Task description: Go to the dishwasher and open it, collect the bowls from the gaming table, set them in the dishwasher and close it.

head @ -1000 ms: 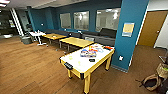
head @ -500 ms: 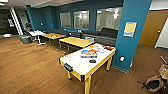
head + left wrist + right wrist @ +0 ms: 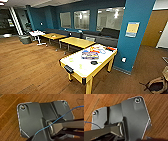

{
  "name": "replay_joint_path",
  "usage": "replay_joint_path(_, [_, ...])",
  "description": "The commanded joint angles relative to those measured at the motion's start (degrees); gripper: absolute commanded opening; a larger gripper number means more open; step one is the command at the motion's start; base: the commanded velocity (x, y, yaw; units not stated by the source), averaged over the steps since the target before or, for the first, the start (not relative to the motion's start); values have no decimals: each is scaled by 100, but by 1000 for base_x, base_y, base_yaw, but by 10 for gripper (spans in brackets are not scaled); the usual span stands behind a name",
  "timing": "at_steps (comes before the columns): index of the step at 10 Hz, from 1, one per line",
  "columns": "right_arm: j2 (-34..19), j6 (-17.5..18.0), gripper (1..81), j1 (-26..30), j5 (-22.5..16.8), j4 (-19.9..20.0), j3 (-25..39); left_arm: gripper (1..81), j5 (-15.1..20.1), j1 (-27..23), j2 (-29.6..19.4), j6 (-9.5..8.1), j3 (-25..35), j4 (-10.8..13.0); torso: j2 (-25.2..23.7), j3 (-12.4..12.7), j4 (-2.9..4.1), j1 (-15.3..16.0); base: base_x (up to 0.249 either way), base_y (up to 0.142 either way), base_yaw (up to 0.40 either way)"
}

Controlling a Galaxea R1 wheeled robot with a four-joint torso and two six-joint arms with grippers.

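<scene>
— What's the biggest thing in front of you?

— The wood floor [image 3: 35, 72], running across the whole room, with dark teal walls [image 3: 75, 10] and a teal pillar [image 3: 135, 35] rising on the right. A pale poster [image 3: 132, 29] hangs on the pillar; I can't read any writing on it.

— And the gaming table?

— It stands ahead, just left of the pillar: the gaming table [image 3: 77, 65], white-topped with yellow legs, its near corner towards me. Colourful board game boxes [image 3: 90, 54] lie in the middle and far end of the top; their print is too blurred to read. A small dark round object [image 3: 94, 62] sits beside them. Two faint pale-green shapes on the near half may be the bowls [image 3: 71, 59], but I can't be sure.

— What's behind it?

— Two yellow wooden tables [image 3: 76, 42], then a small white table [image 3: 37, 33], and a dark sofa [image 3: 105, 35] under the windows.

— Your fingers?

— Both wrist cameras look down on the floor past my own dark plates. I can't tell how my fingers stand, nor whether they hold anything. The table is well apart from my arms.
</scene>
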Motion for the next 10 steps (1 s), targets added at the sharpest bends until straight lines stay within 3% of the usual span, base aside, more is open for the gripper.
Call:
replay_joint_path(1, [12, -22, 811, 235, -273, -5, 11, 811, 274, -185, -66, 29, 14, 42, 0, 0, 0, 0, 111, 74, 0])
replay_joint_path(10, [20, -22, 811, 270, -273, -66, 12, 811, 274, -194, -66, 29, 13, 33, 0, 0, 0, 0, 139, 75, 0])
